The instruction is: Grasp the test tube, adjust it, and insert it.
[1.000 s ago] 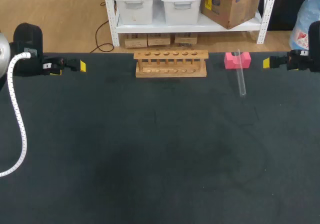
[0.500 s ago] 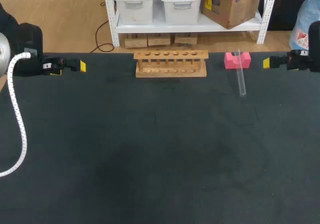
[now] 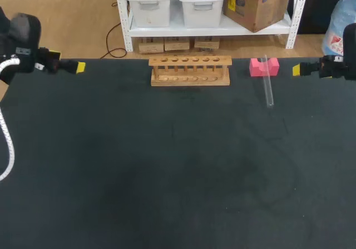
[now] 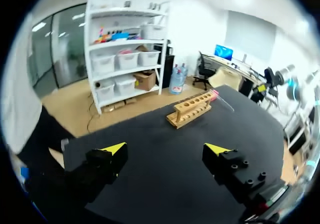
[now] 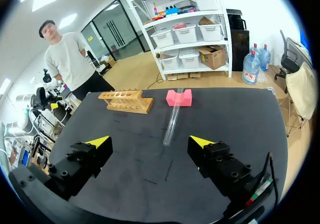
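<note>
A clear test tube (image 3: 268,85) lies slanted on the black table (image 3: 178,165), its far end propped in the notch of a pink block (image 3: 263,66). The right wrist view shows the test tube (image 5: 172,123) and the pink block (image 5: 179,97) ahead of my open right gripper (image 5: 152,143). To their left stands a wooden rack (image 3: 190,70) with a row of holes. It shows far ahead of my open left gripper (image 4: 165,149) as the rack (image 4: 192,112). My left gripper (image 3: 79,67) sits at the table's far left edge, my right gripper (image 3: 297,69) at the far right edge.
A white ribbed cable (image 3: 6,143) hangs from my left arm over the table's left edge.
My left arm has pulled back to the left and slightly away from the table. The right arm, tube, block and rack have not moved.
</note>
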Motion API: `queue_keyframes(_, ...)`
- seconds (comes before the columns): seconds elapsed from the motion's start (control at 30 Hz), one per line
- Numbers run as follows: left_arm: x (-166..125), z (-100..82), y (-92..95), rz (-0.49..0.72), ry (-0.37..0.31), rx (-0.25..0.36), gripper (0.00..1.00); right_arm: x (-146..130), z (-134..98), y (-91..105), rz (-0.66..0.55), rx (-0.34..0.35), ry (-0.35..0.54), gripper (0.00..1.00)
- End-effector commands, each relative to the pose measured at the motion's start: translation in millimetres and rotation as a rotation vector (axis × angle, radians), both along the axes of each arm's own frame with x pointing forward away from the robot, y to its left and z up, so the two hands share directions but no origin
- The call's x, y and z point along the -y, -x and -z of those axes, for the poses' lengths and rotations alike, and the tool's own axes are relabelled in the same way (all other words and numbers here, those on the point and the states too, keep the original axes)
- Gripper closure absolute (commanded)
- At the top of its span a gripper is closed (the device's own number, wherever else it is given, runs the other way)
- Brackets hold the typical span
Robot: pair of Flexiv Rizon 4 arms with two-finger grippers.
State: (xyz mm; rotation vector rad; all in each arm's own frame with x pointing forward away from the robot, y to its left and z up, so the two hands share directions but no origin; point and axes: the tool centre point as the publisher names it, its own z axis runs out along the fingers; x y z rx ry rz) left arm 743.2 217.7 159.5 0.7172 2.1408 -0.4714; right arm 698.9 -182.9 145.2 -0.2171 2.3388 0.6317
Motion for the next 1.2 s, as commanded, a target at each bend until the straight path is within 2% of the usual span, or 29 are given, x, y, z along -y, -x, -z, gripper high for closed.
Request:
queue_keyframes(0.03,-13,11.2,-16.0,0.291,0.123,0.115,0.0,-1,-1,1.4,0.005,-0.001,0.006,0.0)
queue_keyframes(0.07,-14,11.7,-19.0,0.318,0.108,0.14,0.0,-1,-1,1.4,0.005,-0.001,0.006,0.0)
queue_keyframes(0.23,-20,18.2,-35.6,0.469,0.129,0.224,0.0,-1,-1,1.4,0.005,-0.001,0.006,0.0)
queue_keyframes(0.5,-25,32.7,-64.4,0.542,0.126,0.313,0.0,-1,-1,1.4,0.005,-0.001,0.006,0.0)
queue_keyframes(0.83,4,42.7,-98.6,0.637,0.13,0.351,0.0,-1,-1,1.4,0.005,-0.001,0.006,0.0)
queue_keyframes(1.2,47,56.9,-120.6,0.711,0.156,0.334,0.0,-1,-1,1.4,0.005,-0.001,0.006,0.0)
